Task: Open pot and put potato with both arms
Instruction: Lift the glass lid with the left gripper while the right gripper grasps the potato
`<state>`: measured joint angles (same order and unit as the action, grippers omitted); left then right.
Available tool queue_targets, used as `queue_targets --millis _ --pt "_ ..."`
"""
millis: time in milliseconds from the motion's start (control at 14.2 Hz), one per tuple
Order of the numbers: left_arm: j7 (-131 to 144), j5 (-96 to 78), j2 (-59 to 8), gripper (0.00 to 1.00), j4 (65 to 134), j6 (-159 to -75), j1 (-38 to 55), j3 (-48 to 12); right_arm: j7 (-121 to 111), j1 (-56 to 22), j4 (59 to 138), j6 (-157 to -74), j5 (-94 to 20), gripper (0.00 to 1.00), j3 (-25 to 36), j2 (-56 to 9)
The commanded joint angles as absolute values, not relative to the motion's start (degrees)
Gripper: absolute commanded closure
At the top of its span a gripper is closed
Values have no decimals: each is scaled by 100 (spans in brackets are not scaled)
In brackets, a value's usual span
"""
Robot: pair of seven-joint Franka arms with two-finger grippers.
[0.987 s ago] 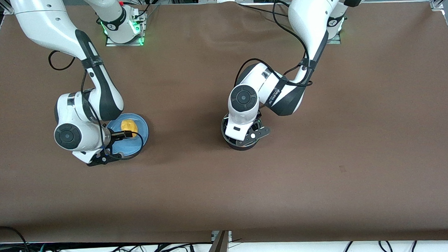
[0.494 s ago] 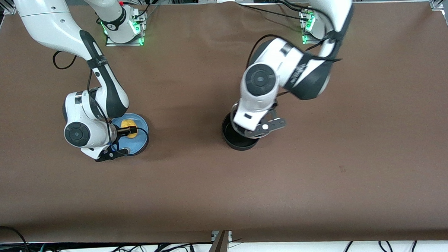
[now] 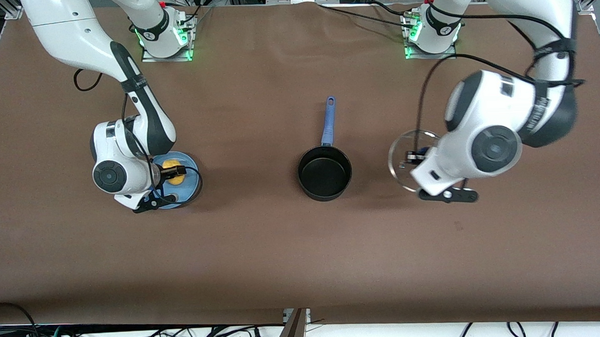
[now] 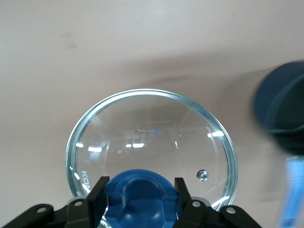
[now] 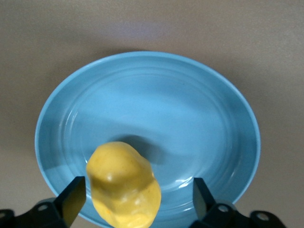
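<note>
While the pot stands uncovered, these relations matter:
Right gripper (image 5: 135,199): fingers wide apart on either side of the potato (image 5: 123,185), over the blue plate (image 5: 199,118); nothing gripped.
Potato: lumpy, yellow-orange, lying on the plate at the right arm's end.
Left gripper (image 4: 140,192): clamped on the lid (image 4: 152,137) by its blue knob, over bare table.
Pot (image 3: 325,173): mid-table, between both arms, handle pointing toward the bases.

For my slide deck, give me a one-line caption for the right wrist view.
Open right gripper straddling the potato on the blue plate.
</note>
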<state>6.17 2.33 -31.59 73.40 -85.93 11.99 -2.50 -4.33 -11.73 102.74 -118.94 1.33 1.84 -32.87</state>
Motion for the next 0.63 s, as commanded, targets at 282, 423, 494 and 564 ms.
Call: queue_targets --millis 282,423,494,564 --pt "-851 800 -2769 64 9603 -11008 396 -334 -519 -1125 10459 -12058 97 29 149 -3138" --pt "-879 800 -2795 64 10227 -11817 282 -334 -519 -1134 10468 -12085 97 29 141 -3173" --pt "-844 800 -2804 64 10552 -12291 273 -334 -519 -1125 10468 -12094 97 29 141 -3182" --pt "-818 800 -2812 64 10817 -12757 272 -325 -519 -1134 10468 -12102 97 24 141 -3216"
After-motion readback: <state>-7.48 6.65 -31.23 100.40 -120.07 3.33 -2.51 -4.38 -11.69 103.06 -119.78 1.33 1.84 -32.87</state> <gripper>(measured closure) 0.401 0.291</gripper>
